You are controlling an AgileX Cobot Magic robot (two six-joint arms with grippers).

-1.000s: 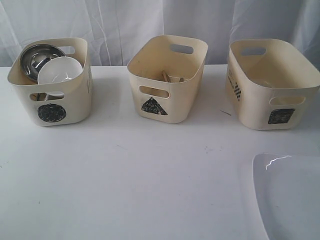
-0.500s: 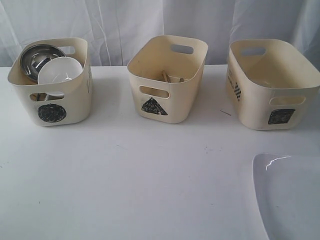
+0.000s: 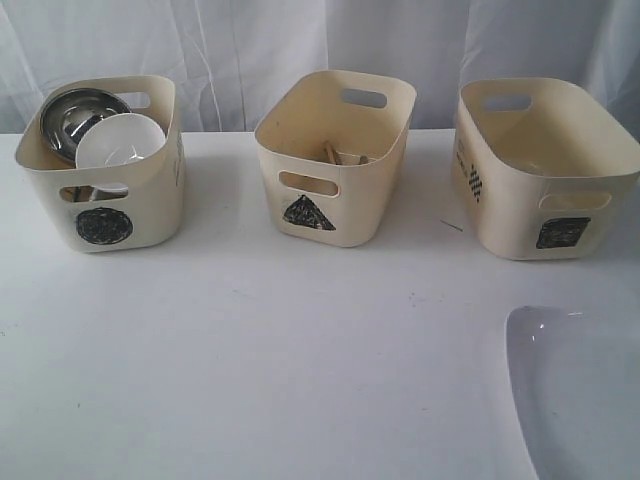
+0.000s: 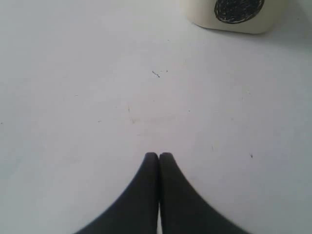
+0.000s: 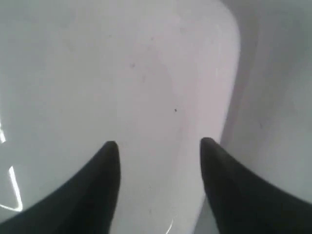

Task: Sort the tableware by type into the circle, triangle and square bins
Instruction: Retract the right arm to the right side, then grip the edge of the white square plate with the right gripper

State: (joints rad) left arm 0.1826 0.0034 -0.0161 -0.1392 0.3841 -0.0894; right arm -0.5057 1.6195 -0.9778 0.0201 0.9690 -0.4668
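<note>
Three cream bins stand in a row at the back. The circle bin [image 3: 100,190] on the left holds a steel bowl [image 3: 75,118] and a small white bowl [image 3: 120,140]. Wooden chopsticks [image 3: 335,155] lie in the middle triangle bin [image 3: 335,160]. The square bin [image 3: 545,170] is on the right. A large white plate [image 3: 580,390] lies at the front right, and its rim [image 5: 214,73] fills the right wrist view. My right gripper [image 5: 158,144] is open just above the plate, with nothing between its fingers. My left gripper [image 4: 159,155] is shut and empty over bare table, the circle bin [image 4: 234,14] ahead of it.
The white table [image 3: 280,350] stretches in front of the bins. A white curtain [image 3: 250,40] hangs behind them. Neither arm shows in the exterior view.
The plate has turned darker and its bright highlight has faded, as if shaded from above. The bins and their contents have not moved.
</note>
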